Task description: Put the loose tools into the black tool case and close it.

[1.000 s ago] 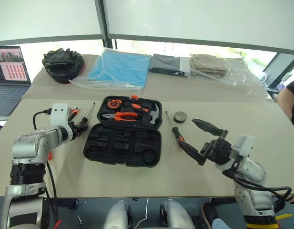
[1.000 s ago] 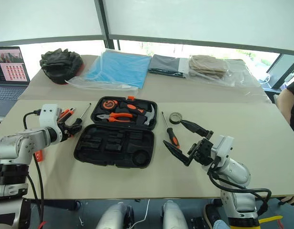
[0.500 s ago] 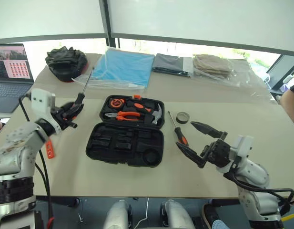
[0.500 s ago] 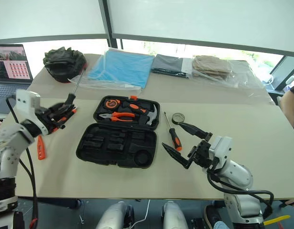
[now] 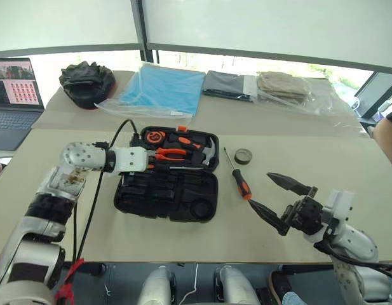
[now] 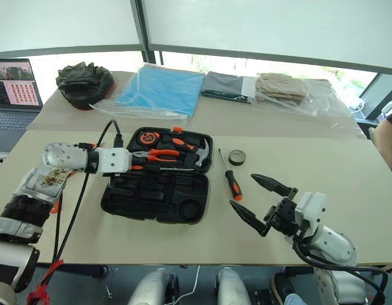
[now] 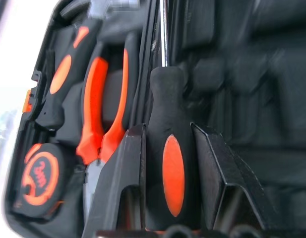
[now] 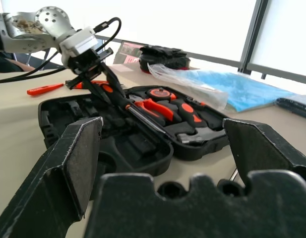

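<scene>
Gripping one screwdriver (image 7: 172,163) over the open case (image 5: 164,194), the left claw (image 7: 167,168) has more tools waiting; right claw (image 5: 281,198) gapes empty.

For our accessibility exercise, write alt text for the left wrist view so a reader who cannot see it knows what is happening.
The left gripper is shut on a screwdriver with an orange-and-black handle, its shaft pointing along the open black tool case. Beside it in the case lie orange-handled pliers and a round tape measure.
</scene>
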Robot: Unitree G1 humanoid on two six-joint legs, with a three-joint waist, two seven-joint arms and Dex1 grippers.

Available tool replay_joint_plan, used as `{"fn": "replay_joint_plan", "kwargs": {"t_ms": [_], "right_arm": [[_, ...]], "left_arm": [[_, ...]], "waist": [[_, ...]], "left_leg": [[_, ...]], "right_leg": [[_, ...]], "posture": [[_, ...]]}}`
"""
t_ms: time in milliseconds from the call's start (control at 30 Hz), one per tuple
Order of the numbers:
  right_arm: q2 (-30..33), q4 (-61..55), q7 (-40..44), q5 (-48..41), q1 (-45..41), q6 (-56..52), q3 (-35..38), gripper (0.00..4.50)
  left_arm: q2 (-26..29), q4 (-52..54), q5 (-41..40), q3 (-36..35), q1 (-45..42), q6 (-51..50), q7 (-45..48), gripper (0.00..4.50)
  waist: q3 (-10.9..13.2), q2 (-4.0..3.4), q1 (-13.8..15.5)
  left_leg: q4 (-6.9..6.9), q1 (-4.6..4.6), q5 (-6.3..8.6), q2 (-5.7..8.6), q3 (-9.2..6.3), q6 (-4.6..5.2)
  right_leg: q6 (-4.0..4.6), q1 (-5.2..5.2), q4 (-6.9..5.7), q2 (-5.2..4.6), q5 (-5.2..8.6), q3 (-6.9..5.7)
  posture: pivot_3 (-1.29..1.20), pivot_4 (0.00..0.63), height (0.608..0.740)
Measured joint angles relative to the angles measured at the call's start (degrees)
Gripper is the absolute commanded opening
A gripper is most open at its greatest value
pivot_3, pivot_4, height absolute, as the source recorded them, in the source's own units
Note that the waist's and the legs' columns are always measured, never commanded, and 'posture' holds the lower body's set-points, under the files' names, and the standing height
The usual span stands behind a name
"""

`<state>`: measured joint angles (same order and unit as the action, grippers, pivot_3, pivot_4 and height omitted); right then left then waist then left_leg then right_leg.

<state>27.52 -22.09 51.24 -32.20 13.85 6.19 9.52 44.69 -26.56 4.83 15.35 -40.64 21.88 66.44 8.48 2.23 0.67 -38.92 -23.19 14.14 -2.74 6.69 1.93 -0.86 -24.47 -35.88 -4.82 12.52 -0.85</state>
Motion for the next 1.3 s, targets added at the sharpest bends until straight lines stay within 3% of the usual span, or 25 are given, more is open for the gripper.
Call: {"fn": "replay_joint_plan", "kwargs": {"t_ms": [333, 567, 800, 1300], "right_arm": [[-0.24, 3.46, 2.54, 0.71, 0.02, 3.8, 0.27, 4.5], [-0.25, 4.64, 3.16, 1.42, -1.6, 3.92, 0.08, 4.5], [-0.28, 4.14, 2.26, 1.71, -2.09, 3.57, -0.76, 4.5], [-0.19, 2.07, 0.22, 1.72, -2.36, 2.08, -1.96, 4.5]], "left_arm": [[-2.53, -3.44, -2.2, -0.64, 0.98, 5.22, 1.64, 0.88], [-3.08, 1.62, -6.92, -1.49, 5.22, 2.43, 4.87, 0.88], [-2.23, 0.46, -0.53, -1.56, 3.57, 0.27, -1.01, 0.88], [0.29, 0.97, -0.63, -1.36, 3.37, -0.52, 2.83, 0.88]], "waist": [[0.0, 0.0, 0.05], [0.0, 0.0, 0.03], [0.0, 0.0, 0.05], [0.0, 0.0, -0.05]], "left_leg": [[-0.11, 0.05, 0.02, -0.05, 0.01, 0.04], [-0.13, 0.05, 0.02, -0.05, -0.02, 0.03], [-0.22, 0.07, 0.01, -0.03, -0.03, 0.02], [-0.21, 0.11, 0.01, -0.06, -0.01, 0.02]], "right_leg": [[-0.09, 0.08, -0.03, -0.05, 0.01, 0.01], [-0.09, 0.08, -0.07, -0.05, 0.01, -0.01], [-0.09, 0.11, -0.15, -0.05, 0.0, -0.01], [-0.07, 0.11, -0.17, -0.02, 0.01, 0.02]], "posture": [[0.0, 0.15, 0.74], [0.0, 0.15, 0.74], [0.0, 0.15, 0.74], [0.0, 0.15, 0.74]]}}
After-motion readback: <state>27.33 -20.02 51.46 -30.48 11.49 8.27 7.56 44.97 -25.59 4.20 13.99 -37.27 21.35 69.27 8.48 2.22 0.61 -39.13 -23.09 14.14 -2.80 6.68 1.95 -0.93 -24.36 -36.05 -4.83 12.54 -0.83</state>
